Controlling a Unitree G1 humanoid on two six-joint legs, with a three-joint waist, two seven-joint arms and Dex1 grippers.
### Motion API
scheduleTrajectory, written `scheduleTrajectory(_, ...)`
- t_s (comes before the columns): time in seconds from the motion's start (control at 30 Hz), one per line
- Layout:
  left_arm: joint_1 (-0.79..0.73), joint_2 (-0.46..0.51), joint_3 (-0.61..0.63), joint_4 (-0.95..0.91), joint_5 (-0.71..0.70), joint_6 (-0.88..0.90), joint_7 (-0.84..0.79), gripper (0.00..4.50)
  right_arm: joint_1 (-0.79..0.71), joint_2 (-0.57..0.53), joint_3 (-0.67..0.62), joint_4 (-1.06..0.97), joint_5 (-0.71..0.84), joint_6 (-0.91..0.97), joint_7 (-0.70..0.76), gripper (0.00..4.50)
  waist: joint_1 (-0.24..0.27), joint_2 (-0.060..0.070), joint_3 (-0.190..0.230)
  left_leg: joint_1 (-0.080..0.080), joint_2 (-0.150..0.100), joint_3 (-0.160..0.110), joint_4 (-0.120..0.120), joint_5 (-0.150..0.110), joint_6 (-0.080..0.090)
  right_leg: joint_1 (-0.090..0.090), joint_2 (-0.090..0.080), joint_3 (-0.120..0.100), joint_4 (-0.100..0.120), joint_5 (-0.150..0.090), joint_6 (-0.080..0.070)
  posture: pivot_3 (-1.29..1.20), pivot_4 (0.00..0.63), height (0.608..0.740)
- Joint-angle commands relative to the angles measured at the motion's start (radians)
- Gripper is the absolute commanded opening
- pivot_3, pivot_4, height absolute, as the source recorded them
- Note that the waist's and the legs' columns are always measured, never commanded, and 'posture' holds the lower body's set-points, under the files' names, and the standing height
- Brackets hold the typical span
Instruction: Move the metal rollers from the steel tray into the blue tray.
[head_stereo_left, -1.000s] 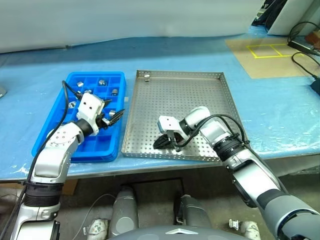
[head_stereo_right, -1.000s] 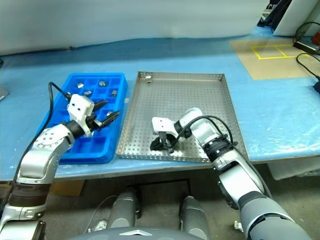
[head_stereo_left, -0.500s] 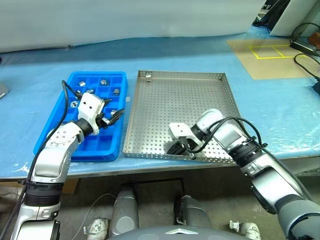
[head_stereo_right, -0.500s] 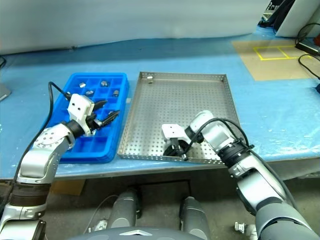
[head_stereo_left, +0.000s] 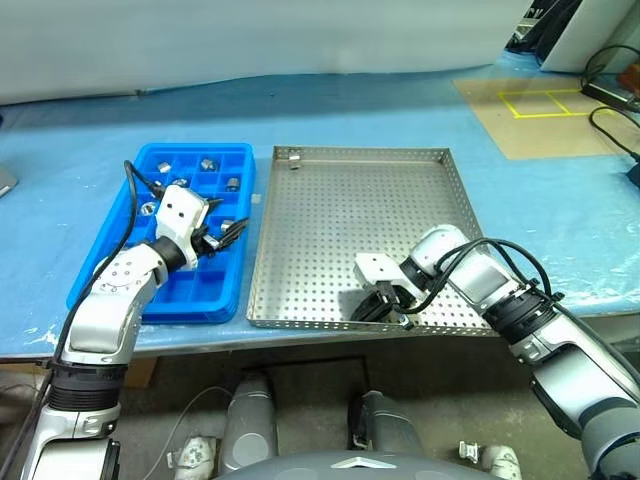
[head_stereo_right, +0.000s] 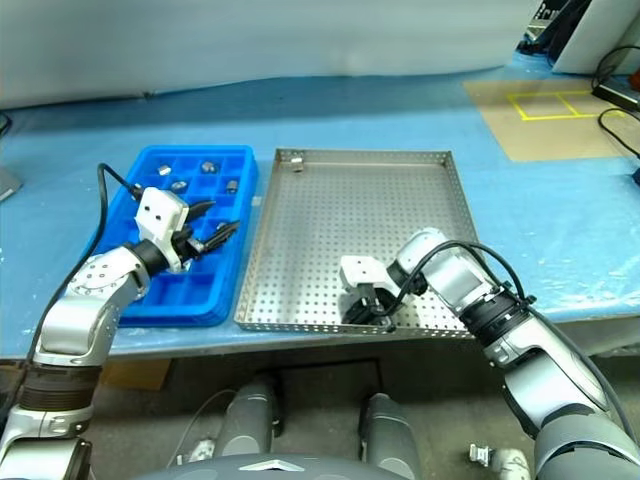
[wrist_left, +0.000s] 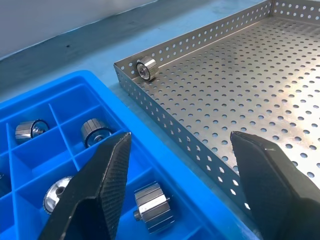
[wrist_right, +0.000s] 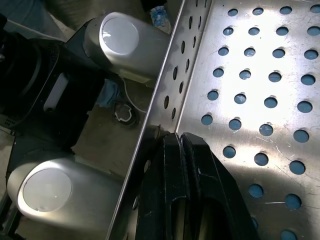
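The bench (head_stereo_left: 90, 130) is covered in blue sheeting; the blue tray (head_stereo_left: 100, 285) and steel tray (head_stereo_left: 350, 210) are set side by side at its front edge.

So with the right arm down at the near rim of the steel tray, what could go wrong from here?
1. The shut right pincer sits at the steel tray's near rim, which lies at the table edge; a nudge might shift or tip the tray.
2. The one roller in the tray's far corner leans against the wall, an awkward spot to grip.
3. The open left pincer hangs over the blue tray and could knock rollers stored there.
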Motion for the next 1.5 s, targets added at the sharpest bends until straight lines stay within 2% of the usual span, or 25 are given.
scheduleTrajectory(0.03, -0.003, 0.017, 0.013, -0.039, 0.001, -0.001, -0.003, 3.36, 0.041, -0.027, 0.062, -0.022, 0.022, -0.022, 0.066, 0.06, 0.006, 0.000, 0.000, 0.000, 0.000, 0.000, 0.000, 0.000, 0.000, 0.000, 0.000, 0.000, 0.000, 0.000, 0.000, 0.11, 0.150, 0.740)
scheduleTrajectory(0.53, -0.032, 0.011, 0.000, -0.009, 0.013, -0.008, -0.006, 3.36, 0.066, -0.095, 0.129, 0.093, 0.079, -0.089, 0.066, 0.06, 0.014, 0.000, -0.002, 0.003, 0.000, 0.000, 0.001, -0.001, 0.001, 0.005, -0.001, 0.000, -0.001, 0.000, 0.000, 0.09, 0.150, 0.740)
scheduleTrajectory(0.73, -0.038, 0.004, -0.001, -0.003, 0.019, -0.013, -0.009, 3.36, 0.085, -0.078, 0.171, 0.144, 0.088, -0.099, 0.066, 0.06, 0.015, -0.001, -0.003, 0.020, -0.002, 0.002, -0.007, -0.002, 0.002, 0.021, -0.005, 0.001, -0.008, -0.001, 0.002, 0.10, 0.150, 0.740)
scheduleTrajectory(0.8, -0.039, 0.004, -0.001, -0.003, 0.019, -0.014, -0.011, 3.36, 0.088, -0.058, 0.163, 0.179, 0.057, -0.149, 0.066, 0.06, 0.015, -0.004, -0.007, 0.023, -0.002, 0.002, -0.009, -0.002, 0.002, 0.025, -0.005, 0.001, -0.012, -0.001, 0.002, 0.10, 0.150, 0.740)
scheduleTrajectory(0.87, -0.042, 0.006, 0.001, 0.000, 0.018, -0.011, -0.013, 3.36, 0.063, -0.009, 0.130, 0.258, 0.012, -0.215, 0.041, 0.06, 0.011, -0.011, -0.013, 0.027, -0.002, 0.003, -0.014, -0.002, 0.002, 0.030, -0.005, 0.000, -0.018, -0.001, 0.002, 0.09, 0.150, 0.740)
scheduleTrajectory(1.0, -0.031, 0.006, 0.000, -0.010, 0.018, -0.007, -0.014, 3.36, -0.031, 0.106, 0.035, 0.443, -0.033, -0.379, -0.128, 0.06, -0.025, -0.026, -0.022, 0.036, 0.000, 0.004, -0.021, -0.001, 0.000, 0.032, -0.002, -0.001, -0.021, -0.001, 0.001, 0.09, 0.150, 0.740)
scheduleTrajectory(1.1, -0.022, 0.005, -0.001, -0.020, 0.016, -0.002, -0.013, 3.36, -0.086, 0.183, -0.071, 0.488, -0.011, -0.423, -0.231, 0.06, -0.035, -0.023, -0.020, 0.044, 0.003, 0.001, -0.026, 0.001, -0.005, 0.028, 0.000, -0.004, -0.020, -0.002, 0.003, 0.09, 0.150, 0.740)
scheduleTrajectory(1.17, -0.020, 0.006, -0.003, -0.021, 0.015, -0.001, -0.013, 3.36, -0.103, 0.218, -0.108, 0.470, -0.004, -0.422, -0.237, 0.06, -0.035, -0.020, -0.018, 0.044, 0.003, -0.003, -0.029, 0.002, -0.006, 0.022, 0.000, -0.004, -0.018, -0.001, 0.002, 0.09, 0.150, 0.740)
scheduleTrajectory(1.3, -0.026, 0.007, -0.006, -0.020, 0.013, 0.005, -0.015, 3.36, -0.135, 0.283, -0.106, 0.148, 0.035, -0.141, -0.232, 0.06, -0.033, -0.016, -0.015, 0.036, 0.002, -0.003, -0.030, 0.002, -0.007, 0.012, 0.000, -0.004, -0.016, 0.002, -0.002, 0.08, 0.150, 0.740)
scheduleTrajectory(1.37, -0.029, 0.006, -0.009, -0.020, 0.014, 0.007, -0.015, 3.36, -0.125, 0.278, -0.094, 0.037, 0.047, -0.040, -0.202, 0.06, -0.029, -0.016, -0.015, 0.033, 0.002, -0.003, -0.029, 0.005, -0.011, 0.009, 0.001, -0.003, -0.017, 0.013, -0.001, 0.08, 0.150, 0.740)
scheduleTrajectory(1.5, -0.033, 0.003, -0.014, -0.017, 0.014, 0.008, -0.017, 3.36, -0.116, 0.236, -0.075, -0.085, 0.063, 0.093, -0.132, 0.06, -0.003, -0.016, -0.015, 0.032, 0.003, -0.001, -0.029, 0.005, -0.011, 0.010, 0.001, -0.003, -0.020, 0.016, -0.006, 0.08, 0.150, 0.740)
